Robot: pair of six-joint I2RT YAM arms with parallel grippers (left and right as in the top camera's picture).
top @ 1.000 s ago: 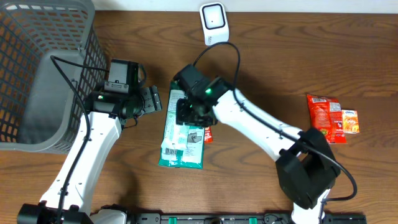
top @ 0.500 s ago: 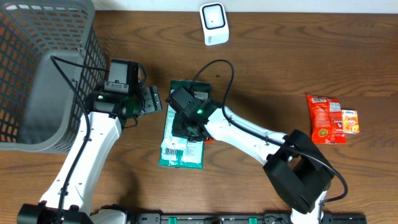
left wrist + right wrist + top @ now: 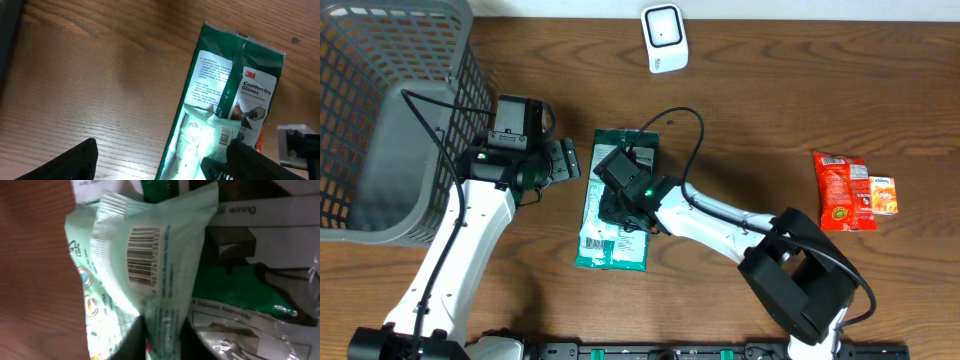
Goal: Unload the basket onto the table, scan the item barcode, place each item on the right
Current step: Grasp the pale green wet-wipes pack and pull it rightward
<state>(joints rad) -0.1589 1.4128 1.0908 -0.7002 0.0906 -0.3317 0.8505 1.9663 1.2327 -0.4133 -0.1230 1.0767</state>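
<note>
- Your item, a pale mint packet [image 3: 135,265] of crinkled film, lies on the near end of the glossy green glove pack [image 3: 250,85] mid-table, with its barcode [image 3: 142,255] facing up; the right gripper [image 3: 160,340] is pinched on its edge
- The grey mesh basket [image 3: 380,200] stands at your far left
- The left gripper [image 3: 568,160] hangs beside the pack, fingers wide apart
- A red snack pouch [image 3: 840,190] lies far right
- The white scanner [image 3: 663,38] sits well apart from your packet

Green glove packet [image 3: 240,75] lies on the wooden table [image 3: 100,75]; a pale pouch [image 3: 200,145], seemingly barcoded, overlaps its lower end.
</note>
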